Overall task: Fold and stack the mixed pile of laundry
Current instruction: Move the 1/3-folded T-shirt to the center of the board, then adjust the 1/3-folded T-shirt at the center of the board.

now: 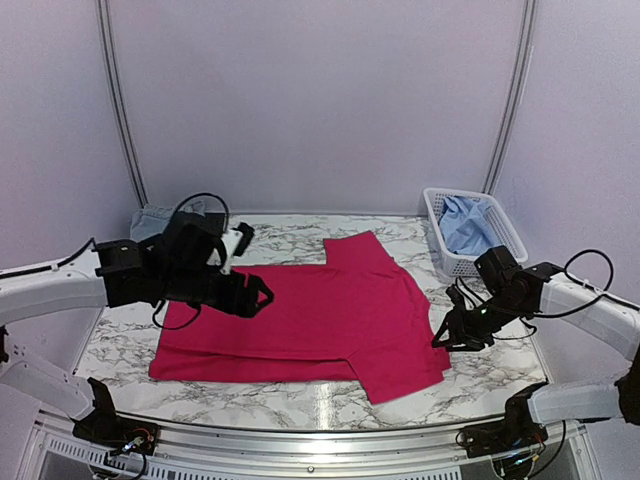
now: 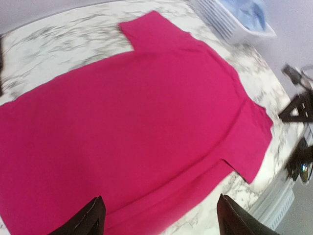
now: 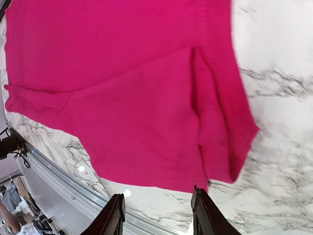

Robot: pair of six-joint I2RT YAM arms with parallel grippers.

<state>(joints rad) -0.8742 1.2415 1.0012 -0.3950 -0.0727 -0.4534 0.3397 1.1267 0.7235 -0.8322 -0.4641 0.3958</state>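
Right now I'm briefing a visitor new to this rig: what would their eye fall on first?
The bright pink-red T-shirt spread across the middle of the marble table. Next, the white basket at the far right corner, holding a light blue shirt. The left pincer and right pincer hover open over the T-shirt's two ends.

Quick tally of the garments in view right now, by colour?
Pink-red: 1, the T-shirt spread on the table
Light blue: 1, the shirt in the basket
Faded denim: 1, the denim piece behind the left arm
Total: 3
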